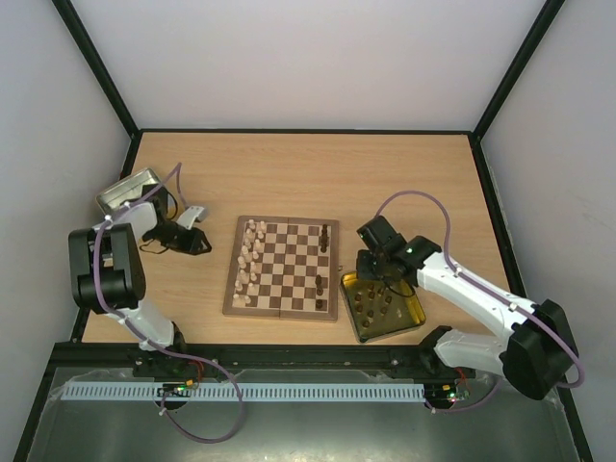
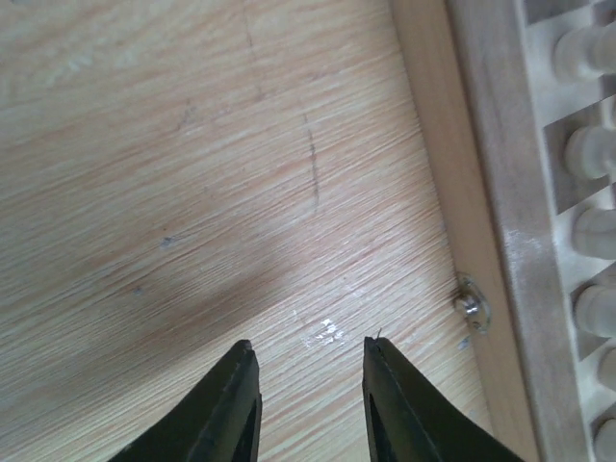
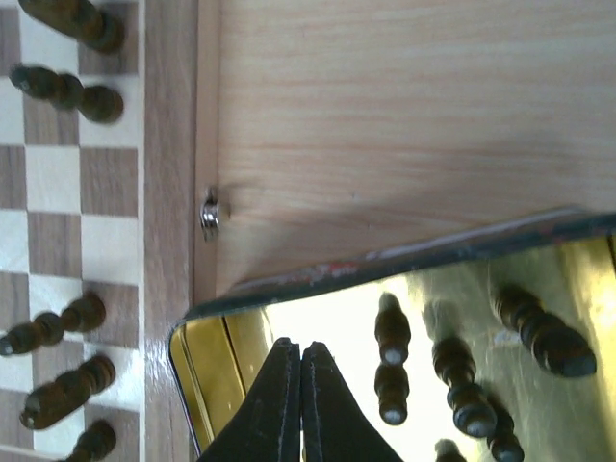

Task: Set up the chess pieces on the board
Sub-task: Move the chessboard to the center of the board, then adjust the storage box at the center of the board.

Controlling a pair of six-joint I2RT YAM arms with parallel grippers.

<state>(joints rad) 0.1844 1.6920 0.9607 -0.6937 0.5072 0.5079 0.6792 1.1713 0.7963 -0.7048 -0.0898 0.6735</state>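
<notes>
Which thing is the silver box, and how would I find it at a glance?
Start at the chessboard in the middle of the table, then look toward the far left corner. The silver tin sits there, beyond the left arm; unlike the yellow-gold tin right of the chessboard, it is grey metal.

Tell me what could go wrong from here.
1. The right gripper hangs shut over the gold tin; lowered like that, it would likely shove the dark pieces rather than grasp one.
2. The left gripper, open, sits close beside the board; a sideways swing might topple the cream pieces.
</notes>
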